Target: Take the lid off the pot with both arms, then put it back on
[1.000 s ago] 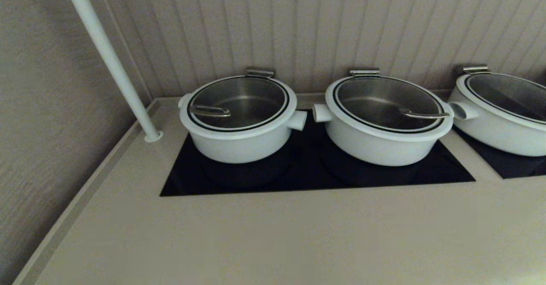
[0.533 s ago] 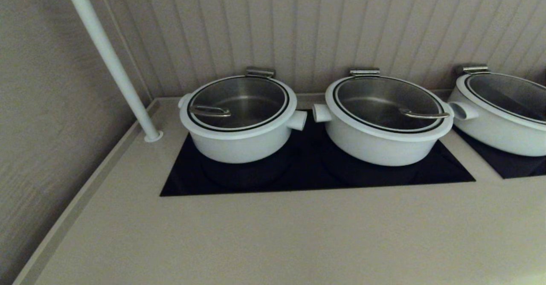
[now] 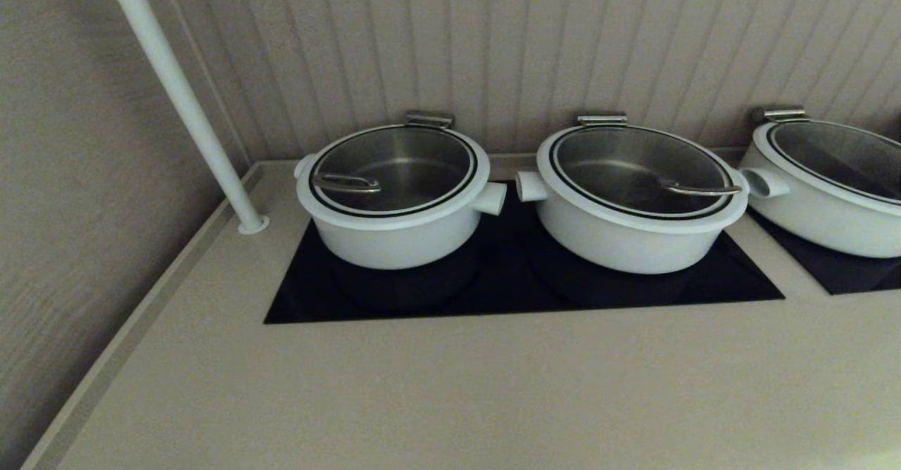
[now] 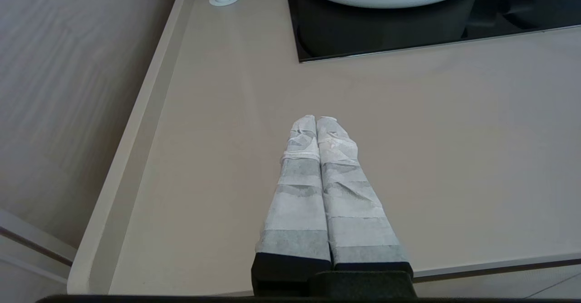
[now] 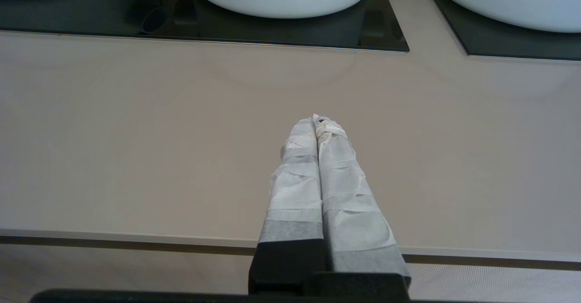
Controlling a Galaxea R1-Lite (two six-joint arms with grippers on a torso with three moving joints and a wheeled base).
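The lid [image 3: 394, 169] sits seated on the pot [image 3: 394, 234], far left on the black cooktop [image 3: 507, 283], wire handle [image 3: 346, 184] toward the lid's left side. Steel interior visible through the glass; contents can't be made out. A steel bracket [image 3: 429, 119] sits at the pot's far rim, partly hidden behind it. Pot's right side handle [image 3: 490, 198] nearly meets the left handle of the middle pot [image 3: 637, 238], small gap between. Third pot [image 3: 827, 202] at far right is cut off by the frame edge, on a separate black panel [image 3: 855, 276]. White pole [image 3: 179, 97] rises from the counter [image 3: 450, 385] left of the pot, top cut off. Neither arm shows in the head view. Left gripper [image 4: 316, 121] hovers over bare counter near the front edge, tape-wrapped fingers [image 4: 299, 189] pressed together, holding nothing; only the pot's underside curve shows at the far edge there. Right gripper [image 5: 316, 120] likewise over the near counter, fingers [image 5: 345, 189] closed together, empty; pots beyond it are cropped to their lower walls.
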